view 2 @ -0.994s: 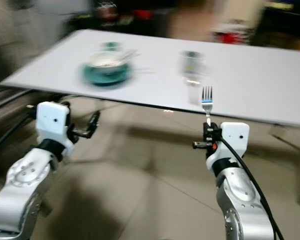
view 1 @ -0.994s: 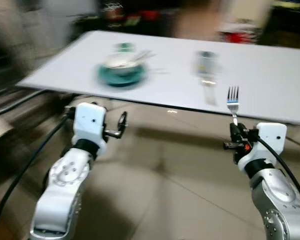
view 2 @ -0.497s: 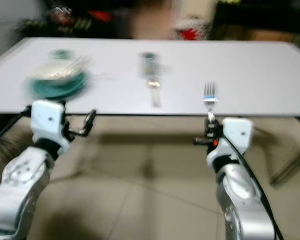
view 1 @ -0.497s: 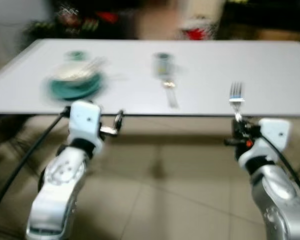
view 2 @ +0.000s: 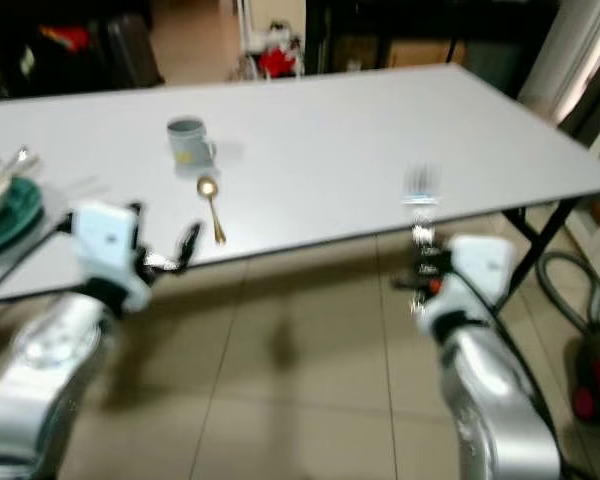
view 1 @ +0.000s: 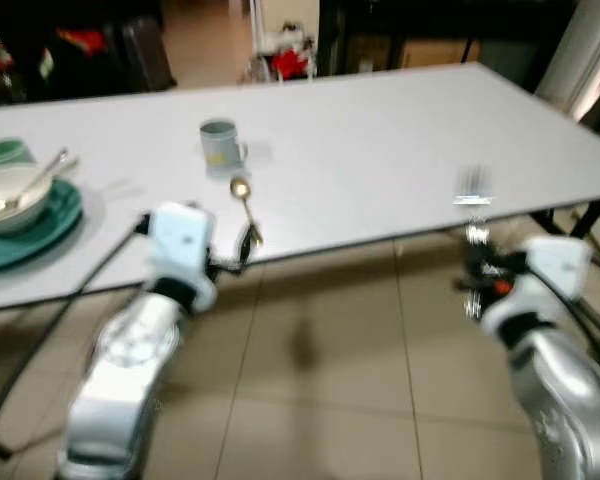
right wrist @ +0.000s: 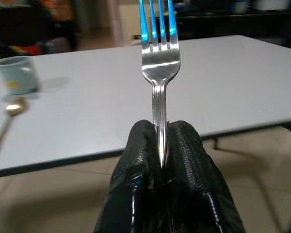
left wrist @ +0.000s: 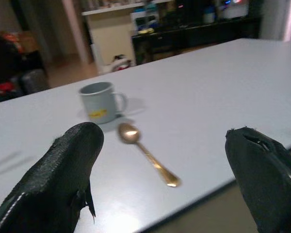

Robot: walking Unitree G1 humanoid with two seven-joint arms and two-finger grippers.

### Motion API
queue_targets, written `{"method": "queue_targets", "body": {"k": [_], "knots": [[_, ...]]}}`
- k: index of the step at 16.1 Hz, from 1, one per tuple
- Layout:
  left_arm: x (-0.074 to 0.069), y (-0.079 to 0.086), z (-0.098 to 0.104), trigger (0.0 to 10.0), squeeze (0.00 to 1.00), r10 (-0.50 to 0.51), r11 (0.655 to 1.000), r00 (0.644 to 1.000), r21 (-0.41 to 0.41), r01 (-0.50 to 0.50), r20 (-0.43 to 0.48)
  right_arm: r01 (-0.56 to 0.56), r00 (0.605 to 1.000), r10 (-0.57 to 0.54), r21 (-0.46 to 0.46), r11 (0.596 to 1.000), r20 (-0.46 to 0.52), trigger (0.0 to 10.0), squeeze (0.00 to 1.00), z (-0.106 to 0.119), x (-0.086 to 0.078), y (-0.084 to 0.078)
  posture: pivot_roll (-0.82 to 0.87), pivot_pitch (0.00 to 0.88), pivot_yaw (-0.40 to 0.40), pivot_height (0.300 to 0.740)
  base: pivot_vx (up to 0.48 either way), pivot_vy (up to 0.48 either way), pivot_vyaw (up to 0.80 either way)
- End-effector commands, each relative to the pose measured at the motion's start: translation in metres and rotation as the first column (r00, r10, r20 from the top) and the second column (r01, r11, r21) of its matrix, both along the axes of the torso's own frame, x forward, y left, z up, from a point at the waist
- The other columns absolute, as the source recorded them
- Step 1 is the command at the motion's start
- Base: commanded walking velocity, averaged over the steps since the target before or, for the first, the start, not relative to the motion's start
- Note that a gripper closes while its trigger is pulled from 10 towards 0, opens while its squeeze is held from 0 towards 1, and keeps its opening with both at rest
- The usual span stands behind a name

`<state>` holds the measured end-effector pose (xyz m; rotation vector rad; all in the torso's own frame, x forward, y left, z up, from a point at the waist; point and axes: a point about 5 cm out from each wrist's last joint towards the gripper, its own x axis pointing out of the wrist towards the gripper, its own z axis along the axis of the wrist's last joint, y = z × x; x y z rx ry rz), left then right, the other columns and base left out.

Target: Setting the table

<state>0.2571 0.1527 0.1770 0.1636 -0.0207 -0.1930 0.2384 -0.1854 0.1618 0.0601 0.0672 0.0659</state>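
Note:
A silver fork [right wrist: 158, 53] stands upright, tines up, with my right gripper [right wrist: 160, 141] shut on its handle; it hovers just off the near edge of the white table [view 1: 380, 150] at my right [view 1: 472, 190]. My left gripper [view 1: 242, 245] is open and holds nothing, level with the table's near edge. Just beyond it lie a gold spoon [left wrist: 144, 151] and a grey-blue mug [left wrist: 100, 101]. At the far left, a white bowl [view 1: 10, 192] with a utensil in it sits on a teal plate [view 1: 42, 225].
Tan tiled floor [view 1: 330, 400] lies under and before the table. A black table leg [view 2: 525, 225] and a grey hose with a red appliance [view 2: 595, 385] are at the right. Dark furniture and red items stand behind the table.
The whole view has swung to the right and is blurred: the plate and bowl now sit at the left edge, the table's right end shows. Both grippers keep their pose, fork still held.

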Motion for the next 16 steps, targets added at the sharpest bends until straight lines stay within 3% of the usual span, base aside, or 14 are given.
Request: {"method": "queue_targets", "body": {"k": [1, 9, 16], "knots": [[0.001, -0.004, 0.003, 10.0, 0.47, -0.014, 1.0, 1.0, -0.005, 0.014, 0.012, 0.017, 1.0, -0.017, -0.017, 1.0, -0.006, 10.0, 0.0, 0.001, 0.0, -0.009, -0.08, 0.0, 0.019, 0.74, 0.277, 0.0, 0.0], [0.001, -0.004, 0.003, 10.0, 0.47, -0.002, 1.0, 1.0, -0.015, 0.002, 0.017, -0.079, 0.996, 0.077, -0.054, 0.995, -0.044, 10.0, 0.0, 0.001, 0.007, -0.012, -0.08, 0.0, 0.008, 0.74, 0.281, 0.0, 0.0], [0.002, -0.006, -0.001, 10.0, 0.47, -0.01, 1.0, 1.0, -0.018, 0.01, 0.01, -0.074, 0.993, 0.068, -0.063, 0.995, -0.092, 10.0, 0.0, -0.009, 0.006, -0.011, -0.08, 0.0, 0.008, 0.74, 0.286, 0.0, 0.0]]}}
